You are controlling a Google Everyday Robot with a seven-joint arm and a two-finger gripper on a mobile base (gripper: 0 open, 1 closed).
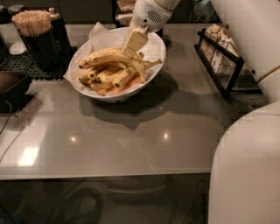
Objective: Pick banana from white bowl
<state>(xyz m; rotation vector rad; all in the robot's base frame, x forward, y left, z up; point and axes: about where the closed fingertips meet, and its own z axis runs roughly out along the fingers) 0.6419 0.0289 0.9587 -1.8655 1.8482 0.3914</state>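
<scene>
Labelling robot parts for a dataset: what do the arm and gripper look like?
The gripper, over the white bowl, is a flat pale-cream piece under a rounded white wrist housing with a dotted vent grille. The arm is glossy white shell with one thin seam; no cables visible.
</scene>
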